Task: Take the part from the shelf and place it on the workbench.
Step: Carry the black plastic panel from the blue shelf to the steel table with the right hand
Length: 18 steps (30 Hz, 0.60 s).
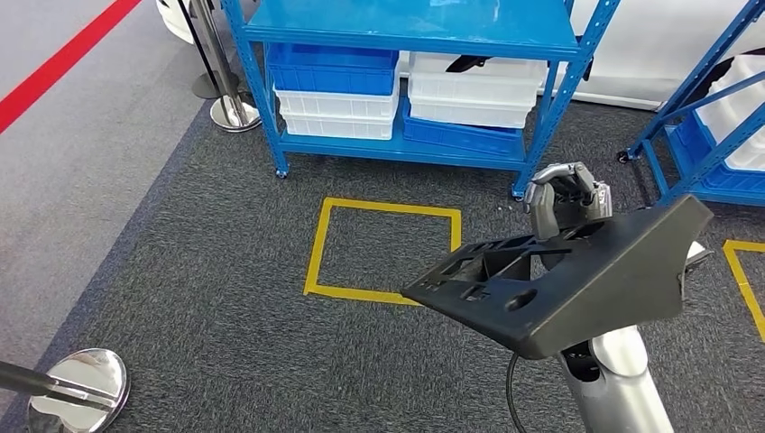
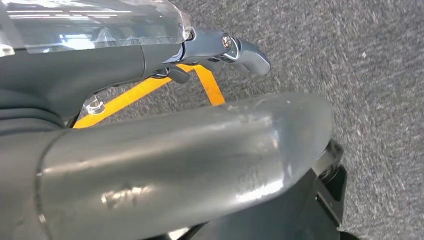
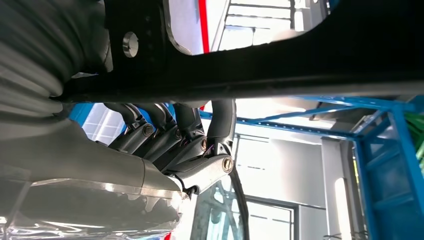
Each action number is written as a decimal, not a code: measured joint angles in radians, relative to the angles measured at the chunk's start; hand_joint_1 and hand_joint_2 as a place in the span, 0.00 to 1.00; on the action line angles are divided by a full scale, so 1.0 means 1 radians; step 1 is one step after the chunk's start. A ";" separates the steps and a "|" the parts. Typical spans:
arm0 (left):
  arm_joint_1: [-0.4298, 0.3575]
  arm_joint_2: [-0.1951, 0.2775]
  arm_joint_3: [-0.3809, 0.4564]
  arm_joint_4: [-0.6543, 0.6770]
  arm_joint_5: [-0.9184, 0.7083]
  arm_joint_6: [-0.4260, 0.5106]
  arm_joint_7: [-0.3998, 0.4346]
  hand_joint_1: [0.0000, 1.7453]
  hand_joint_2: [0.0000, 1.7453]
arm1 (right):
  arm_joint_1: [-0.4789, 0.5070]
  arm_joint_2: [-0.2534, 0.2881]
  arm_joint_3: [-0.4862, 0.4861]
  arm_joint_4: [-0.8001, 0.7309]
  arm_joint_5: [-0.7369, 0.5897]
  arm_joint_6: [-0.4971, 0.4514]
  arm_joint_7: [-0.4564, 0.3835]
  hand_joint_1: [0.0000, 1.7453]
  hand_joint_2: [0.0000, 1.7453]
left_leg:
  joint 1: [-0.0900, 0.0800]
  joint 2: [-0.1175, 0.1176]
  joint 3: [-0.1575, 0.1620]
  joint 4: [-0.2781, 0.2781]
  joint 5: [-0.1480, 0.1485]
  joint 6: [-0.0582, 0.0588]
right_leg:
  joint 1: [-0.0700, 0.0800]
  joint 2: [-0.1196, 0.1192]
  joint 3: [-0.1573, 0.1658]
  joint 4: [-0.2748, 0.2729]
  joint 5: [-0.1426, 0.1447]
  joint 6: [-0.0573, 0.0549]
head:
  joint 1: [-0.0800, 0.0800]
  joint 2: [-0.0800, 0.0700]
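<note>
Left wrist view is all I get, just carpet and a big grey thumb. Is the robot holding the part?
Observer: Yes. In the head view the right hand holds a black part out front.
Operator: Has it got its fingers on it?
Observer: The right wrist view shows its fingers curled around the part's edge.
Operator: Where's the shelf?
Observer: The blue shelf stands ahead, beyond a yellow tape square on the carpet.
</note>
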<state>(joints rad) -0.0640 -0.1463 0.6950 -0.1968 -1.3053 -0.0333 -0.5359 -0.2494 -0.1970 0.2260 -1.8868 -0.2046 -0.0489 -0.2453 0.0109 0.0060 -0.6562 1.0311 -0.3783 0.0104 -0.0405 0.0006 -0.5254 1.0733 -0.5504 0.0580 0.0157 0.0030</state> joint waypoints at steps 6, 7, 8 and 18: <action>0.009 0.004 -0.018 0.000 -0.016 0.006 -0.003 0.00 0.00 | -0.030 0.011 0.010 0.020 -0.007 0.003 0.009 1.00 1.00 | 0.004 -0.006 -0.040 0.035 -0.018 -0.040 | 0.008 0.002 -0.034 -0.025 0.036 -0.060 | -0.005 0.000; 0.010 0.004 -0.020 0.000 -0.016 0.006 -0.003 0.00 0.00 | -0.034 0.012 0.012 0.023 -0.008 0.003 0.010 1.00 1.00 | 0.005 -0.006 -0.053 0.075 -0.066 -0.042 | 0.009 0.000 -0.049 -0.025 0.048 -0.068 | -0.007 0.000; 0.010 0.004 -0.021 0.000 -0.017 0.006 -0.004 0.00 0.00 | -0.036 0.013 0.012 0.025 -0.008 0.003 0.011 1.00 1.00 | 0.005 -0.006 -0.067 0.132 -0.125 -0.044 | 0.012 -0.001 -0.063 -0.025 0.060 -0.073 | -0.008 0.000; 0.001 0.010 -0.026 0.000 -0.021 0.005 -0.016 0.00 0.00 | -0.059 0.018 0.015 0.045 -0.015 0.003 0.015 1.00 1.00 | -0.028 -0.007 0.192 -0.027 -0.171 0.023 | 0.030 -0.007 -0.159 -0.031 0.166 -0.064 | -0.010 0.000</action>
<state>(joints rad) -0.0629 -0.1368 0.6689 -0.1968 -1.3259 -0.0279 -0.5524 -0.3087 -0.1792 0.2407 -1.8417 -0.2196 -0.0456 -0.2303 -0.0174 -0.0008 -0.4644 1.0039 -0.5495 0.0335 -0.0105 -0.0069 -0.6849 1.0418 -0.3842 -0.0056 0.0056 0.0029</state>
